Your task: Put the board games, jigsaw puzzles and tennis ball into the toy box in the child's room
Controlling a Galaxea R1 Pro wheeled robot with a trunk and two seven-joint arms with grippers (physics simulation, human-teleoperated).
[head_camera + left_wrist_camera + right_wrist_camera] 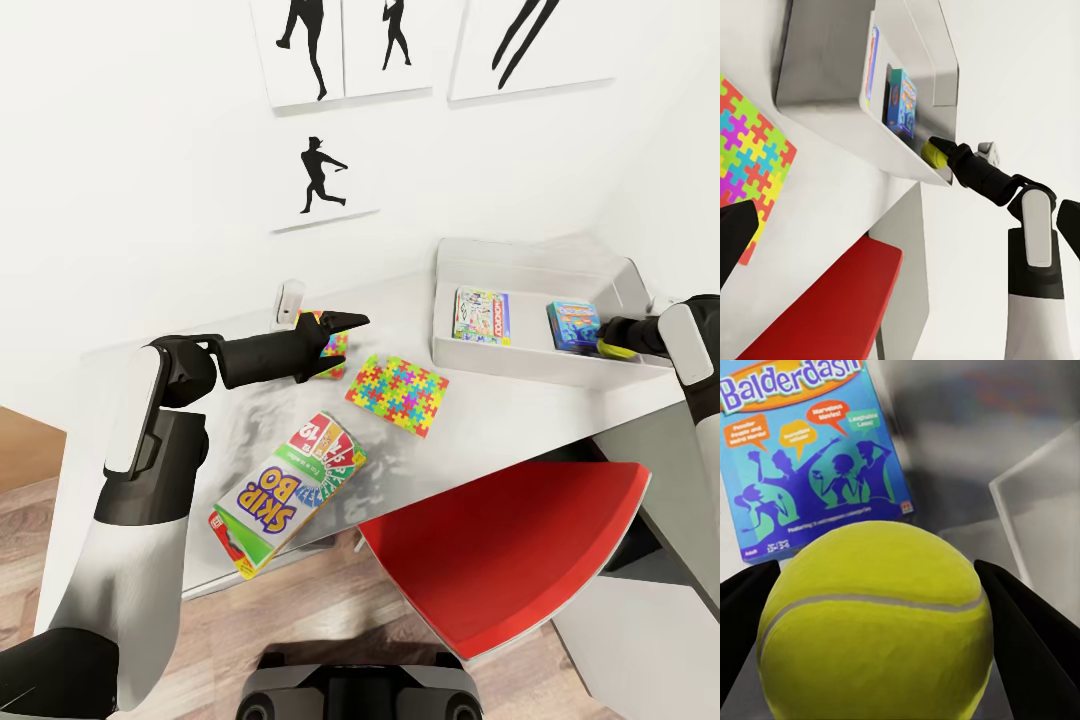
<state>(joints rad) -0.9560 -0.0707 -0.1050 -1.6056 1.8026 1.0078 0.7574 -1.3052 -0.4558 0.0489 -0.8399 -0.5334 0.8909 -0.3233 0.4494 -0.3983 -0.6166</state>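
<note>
Over the table (560, 400), the toy box (520, 255) already holds Monopoly (482, 316) and Balderdash (572, 326); the right gripper (608, 347) pinches the tennis ball (874, 619) just inside its wall, release likely next, while the left gripper (345, 322) hovers spread near the puzzles (397, 391)

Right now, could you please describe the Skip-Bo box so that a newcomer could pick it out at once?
Start at the pale table under the athlete posters. Near its front edge, beside the red chair, lies the Skip-Bo box. It is an oblong yellow, green and red box, unlike the flat puzzle square behind it.
</note>
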